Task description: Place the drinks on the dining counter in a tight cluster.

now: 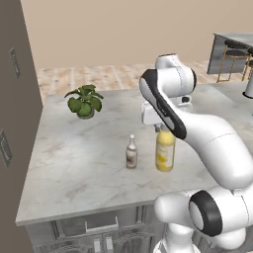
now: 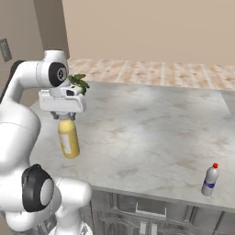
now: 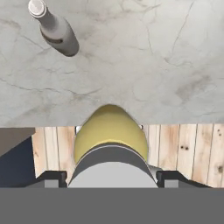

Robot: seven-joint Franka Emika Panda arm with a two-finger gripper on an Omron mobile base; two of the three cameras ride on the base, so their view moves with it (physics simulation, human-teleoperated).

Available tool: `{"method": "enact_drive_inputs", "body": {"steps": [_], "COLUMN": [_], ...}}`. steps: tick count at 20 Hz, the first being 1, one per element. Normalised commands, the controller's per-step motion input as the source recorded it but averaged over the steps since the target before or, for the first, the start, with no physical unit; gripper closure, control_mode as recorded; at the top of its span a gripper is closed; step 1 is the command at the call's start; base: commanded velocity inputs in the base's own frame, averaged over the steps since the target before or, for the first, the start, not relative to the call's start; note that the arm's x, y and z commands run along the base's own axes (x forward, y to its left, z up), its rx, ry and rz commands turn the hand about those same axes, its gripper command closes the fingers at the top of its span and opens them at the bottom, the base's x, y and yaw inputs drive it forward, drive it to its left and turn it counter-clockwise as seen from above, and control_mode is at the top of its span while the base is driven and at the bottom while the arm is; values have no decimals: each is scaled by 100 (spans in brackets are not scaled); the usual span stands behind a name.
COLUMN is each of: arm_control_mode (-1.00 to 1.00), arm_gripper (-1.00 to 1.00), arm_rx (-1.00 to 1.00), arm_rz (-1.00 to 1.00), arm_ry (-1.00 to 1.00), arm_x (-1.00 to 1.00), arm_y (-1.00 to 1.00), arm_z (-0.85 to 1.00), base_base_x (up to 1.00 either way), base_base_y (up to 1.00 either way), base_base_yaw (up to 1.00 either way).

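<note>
gripper (image 2: 67,117) clamped on yellow bottle's (image 2: 69,140) cap, bottle hung upright under hand, brown-and-white bottle (image 1: 131,152) just beside on marbled counter (image 1: 89,163)

Left base view looks forward and down from behind the arm's left, right base view from behind its right; both take in the same marbled counter (image 1: 74,163), the gripper (image 2: 67,116) and the yellow bottle (image 1: 165,150) under it. Hand view sits close above that bottle's cap, looking straight down past it to the counter edge.
</note>
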Motion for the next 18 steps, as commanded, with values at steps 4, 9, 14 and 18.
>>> {"method": "enact_drive_inputs", "body": {"steps": [4,9,14,18], "arm_control_mode": [-100,-100,-100,-100], "arm_gripper": [100,100,100,100], "arm_rx": [-2,0,0,0], "arm_rz": [0,0,0,0], "arm_ry": [0,0,0,-1], "arm_x": [1,-5,-13,-14], "arm_y": [-100,-75,0,0], "arm_z": [0,10,2,0], "base_base_x": [0,0,0,0], "base_base_y": [0,0,0,0], "base_base_yaw": [0,0,0,0]}}
